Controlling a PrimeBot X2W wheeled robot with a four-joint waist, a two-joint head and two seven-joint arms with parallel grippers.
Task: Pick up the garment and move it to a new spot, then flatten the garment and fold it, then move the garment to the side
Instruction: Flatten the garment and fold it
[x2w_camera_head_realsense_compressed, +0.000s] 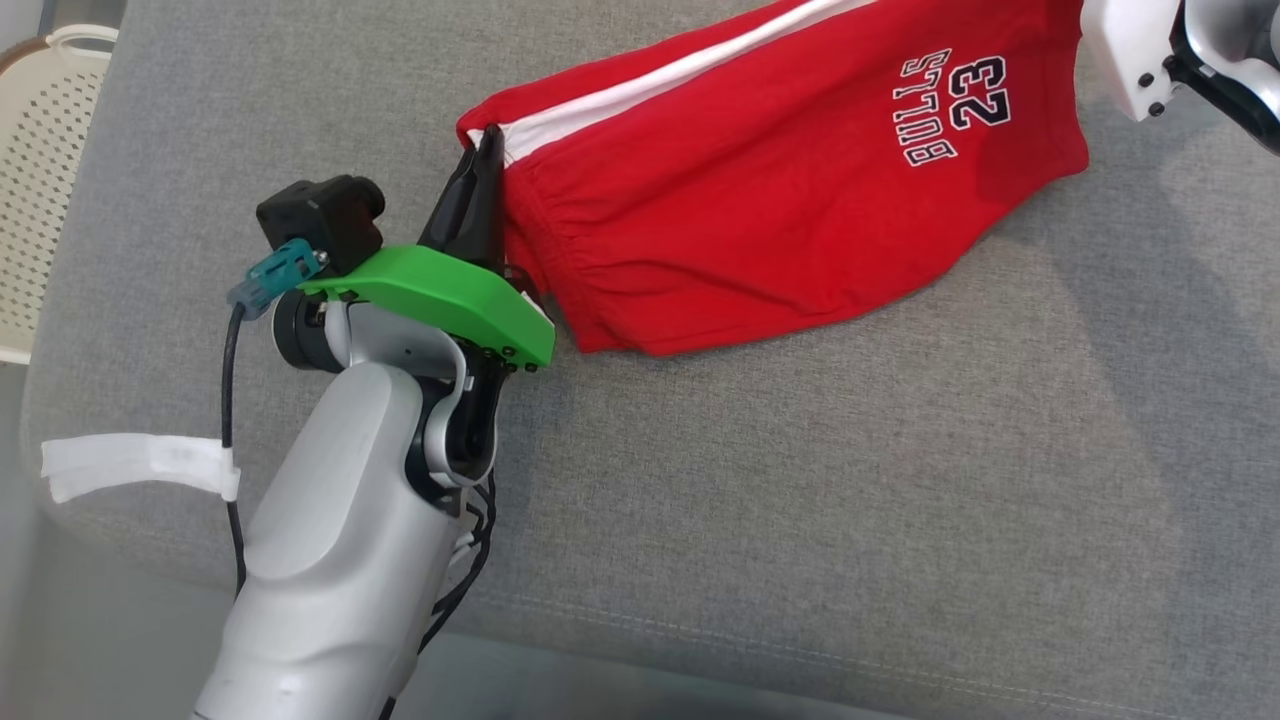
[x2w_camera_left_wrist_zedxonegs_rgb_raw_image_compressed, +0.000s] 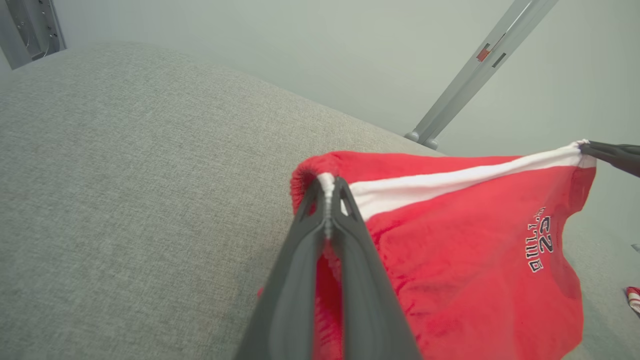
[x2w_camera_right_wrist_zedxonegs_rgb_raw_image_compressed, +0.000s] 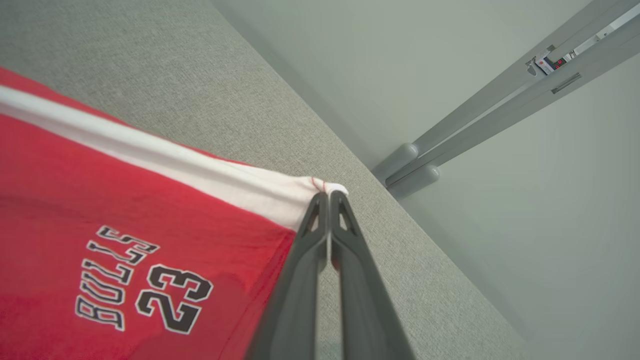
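A red garment (x2w_camera_head_realsense_compressed: 760, 190), a pair of shorts with a gathered elastic waistband, hangs stretched between the two arms over a grey fabric surface (x2w_camera_head_realsense_compressed: 800, 500). The left gripper (x2w_camera_left_wrist_zedxonegs_rgb_raw_image_compressed: 327, 187) has its jaws clamped together on the waistband corner where a white stripe (x2w_camera_head_realsense_compressed: 650, 85) begins; a thin line of white and red cloth shows pinched between the two dark fingers. The right gripper (x2w_camera_right_wrist_zedxonegs_rgb_raw_image_compressed: 327, 197) has its jaws pressed together on the opposite corner, at the far end of the same stripe, with a small tuft of white cloth poking out past the tips. The stripe runs taut along the top edge of the garment from one grip to the other. Below it the red cloth sags, and its lower edge comes down to the surface or very near it in the head view; whether it touches cannot be told. A dark print (x2w_camera_head_realsense_compressed: 950, 105) reading BULLS 23 sits near the right-hand end of the cloth. The left arm carries a green mount (x2w_camera_head_realsense_compressed: 440, 295) and a black camera (x2w_camera_head_realsense_compressed: 325, 215) behind its fingers, and a strip of white tape (x2w_camera_head_realsense_compressed: 130, 465) wraps its cable. A cream perforated basket (x2w_camera_head_realsense_compressed: 40, 150) stands beside the surface at the far left of the head view. Grey metal posts (x2w_camera_right_wrist_zedxonegs_rgb_raw_image_compressed: 475, 115) slant beyond the surface's far edge.
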